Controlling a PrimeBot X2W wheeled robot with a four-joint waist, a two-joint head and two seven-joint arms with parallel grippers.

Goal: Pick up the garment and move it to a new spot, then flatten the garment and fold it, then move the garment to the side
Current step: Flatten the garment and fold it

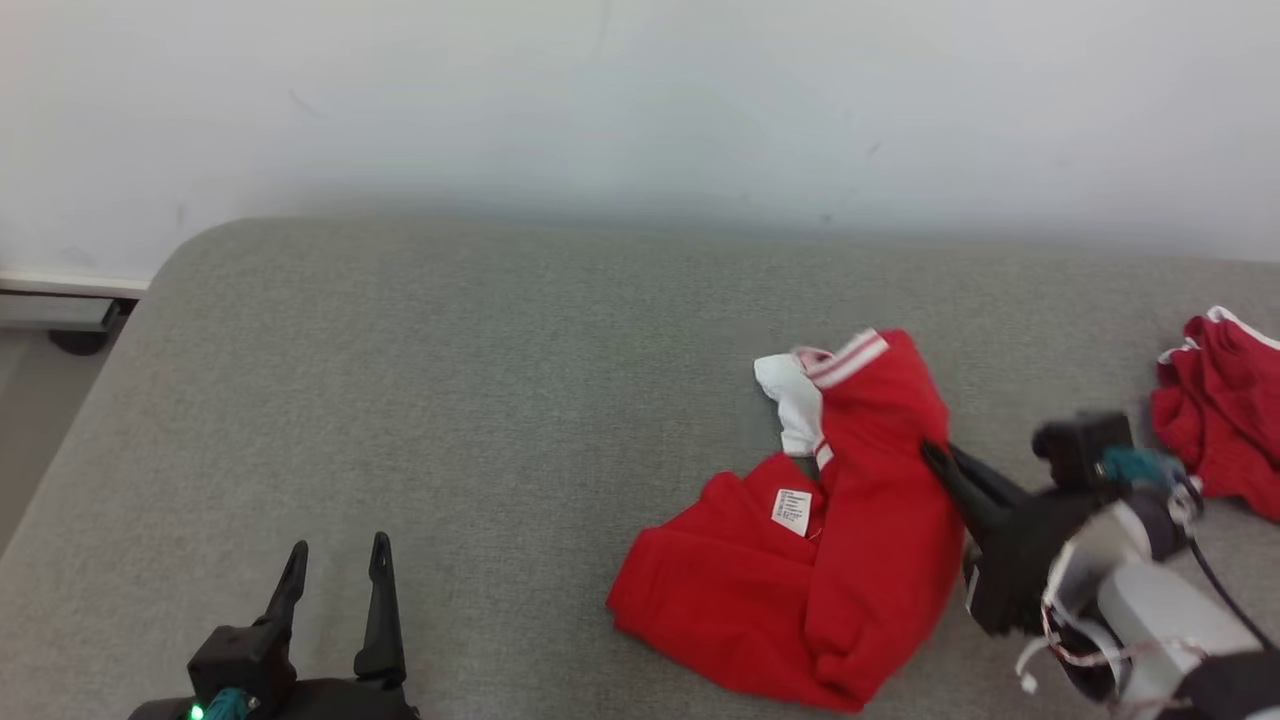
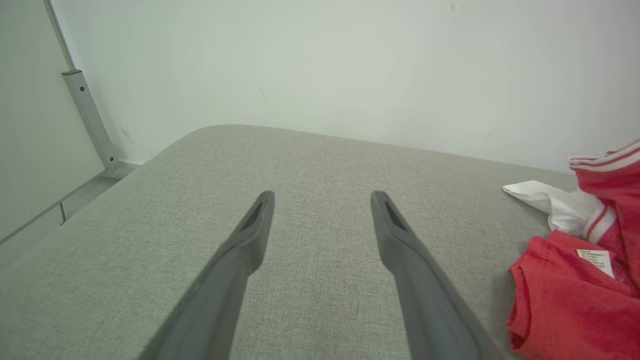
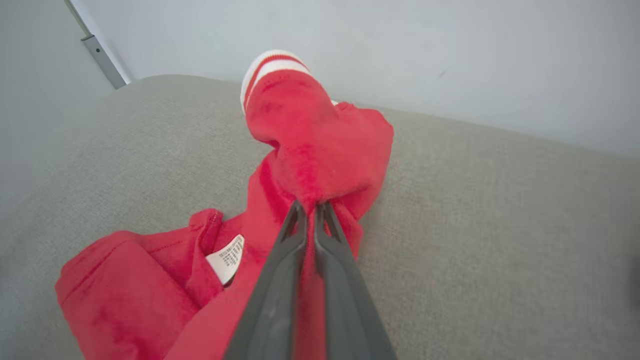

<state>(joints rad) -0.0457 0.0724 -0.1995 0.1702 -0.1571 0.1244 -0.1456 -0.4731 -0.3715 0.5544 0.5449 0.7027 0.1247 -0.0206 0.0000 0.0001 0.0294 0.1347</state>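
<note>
The garment (image 1: 820,560) is red with white-striped trim, a white inner part and a white label, lying crumpled at the right of centre on the grey cushioned surface (image 1: 480,380). My right gripper (image 1: 935,455) is shut on a fold of its right edge; in the right wrist view the two fingers (image 3: 310,210) pinch red cloth (image 3: 310,145) that bunches up above them. My left gripper (image 1: 338,558) stands open at the lower left over bare cushion, well apart from the garment (image 2: 575,295), with nothing between its fingers (image 2: 322,197).
A second red garment with white trim (image 1: 1225,410) lies at the right edge of the surface. A pale wall (image 1: 640,100) runs behind. The cushion's rounded left corner drops to the floor (image 1: 40,400), where a metal rail (image 2: 90,115) stands.
</note>
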